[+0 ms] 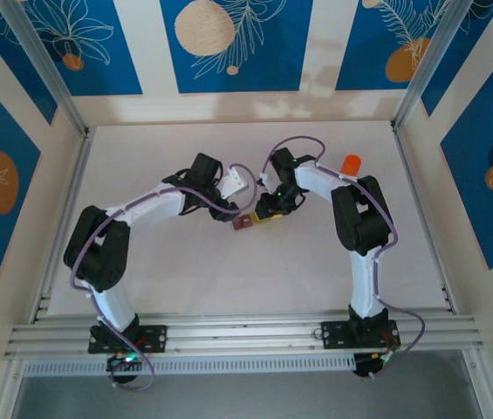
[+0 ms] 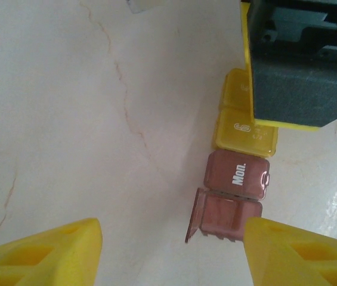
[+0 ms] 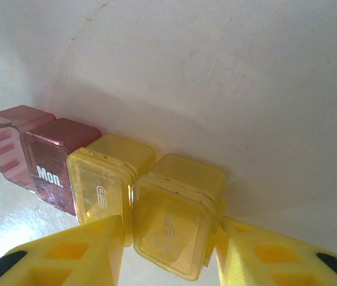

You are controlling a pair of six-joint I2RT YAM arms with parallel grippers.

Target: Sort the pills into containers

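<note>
Yellow fingers (image 3: 79,247) of the right pincer (image 3: 171,223) stand nearest the lens, one on each side of the end yellow cell (image 3: 177,238) of the containers (image 1: 255,220). We see the jaws narrowed to about that cell's width; we cannot tell whether they press it. We find the left pincer (image 2: 171,241) released, jaws wide, holding nothing, one finger just beside the reddish-brown cell (image 2: 228,214) whose lid (image 2: 193,219) stands raised. The containers lie on the table (image 1: 229,288) between the two pincers.
</note>
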